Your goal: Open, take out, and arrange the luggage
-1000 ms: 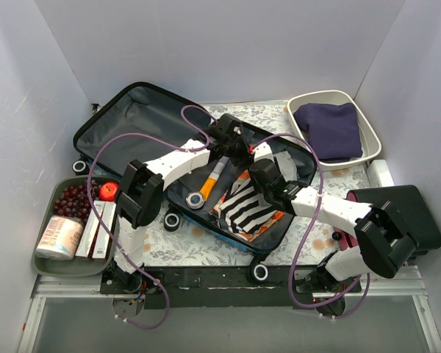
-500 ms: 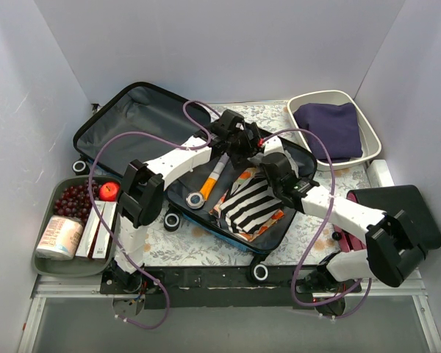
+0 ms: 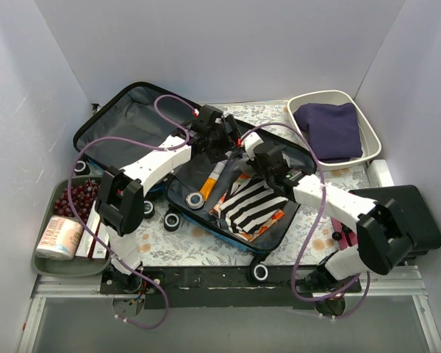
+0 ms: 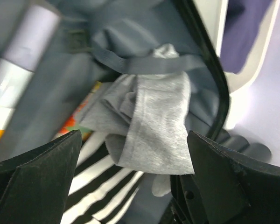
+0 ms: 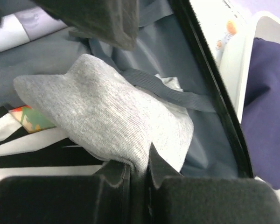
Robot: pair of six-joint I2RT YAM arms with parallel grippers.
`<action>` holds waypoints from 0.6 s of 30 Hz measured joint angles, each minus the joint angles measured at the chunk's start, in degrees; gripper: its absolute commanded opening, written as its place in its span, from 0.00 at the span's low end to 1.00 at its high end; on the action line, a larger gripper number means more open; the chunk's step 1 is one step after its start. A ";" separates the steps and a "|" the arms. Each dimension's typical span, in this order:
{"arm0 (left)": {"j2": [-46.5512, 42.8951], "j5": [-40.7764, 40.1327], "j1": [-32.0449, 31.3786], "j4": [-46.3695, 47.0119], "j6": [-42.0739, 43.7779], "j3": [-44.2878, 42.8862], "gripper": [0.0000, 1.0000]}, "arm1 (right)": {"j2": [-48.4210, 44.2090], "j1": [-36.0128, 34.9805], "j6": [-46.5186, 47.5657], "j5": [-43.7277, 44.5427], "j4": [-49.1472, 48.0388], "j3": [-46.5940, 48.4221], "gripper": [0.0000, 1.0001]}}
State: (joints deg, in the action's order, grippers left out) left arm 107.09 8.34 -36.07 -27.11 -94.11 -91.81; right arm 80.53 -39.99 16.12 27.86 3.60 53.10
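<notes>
Cloth (image 5: 107,123) of grey knit is pinched between the closed fingers of the right gripper (image 5: 139,170), in the far right corner of the luggage (image 3: 128,121), which is laid open at mid-table. The left gripper (image 4: 133,149) is held spread wide just above that cloth.

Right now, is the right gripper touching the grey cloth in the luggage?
Touching. The right wrist view shows the right gripper closed on a fold of the grey cloth, its edge pinched between the two fingers above the luggage lining.
</notes>
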 measured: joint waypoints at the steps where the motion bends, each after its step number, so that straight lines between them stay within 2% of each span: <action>1: -0.31 -1.01 0.52 -0.37 0.02 0.81 0.98 | 1.60 -0.20 0.37 -0.33 0.15 0.90 0.01; 7: -0.59 -4.68 1.60 -1.75 -0.20 4.11 0.98 | 5.99 -0.72 1.57 -1.09 3.65 3.69 0.01; 11: -2.75 -5.42 1.62 -2.69 0.04 4.13 0.98 | 5.99 -0.24 3.82 2.23 6.12 5.95 0.01; 18: -9.49 -11.13 2.56 -2.91 0.48 4.87 0.98 | 3.52 -1.29 15.26 10.80 -0.66 8.44 0.01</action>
State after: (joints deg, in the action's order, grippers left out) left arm 97.60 -2.79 -33.52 -30.02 -93.62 -86.94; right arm 84.05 -41.28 31.38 38.65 2.94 61.54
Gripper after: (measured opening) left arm 0.981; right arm 0.124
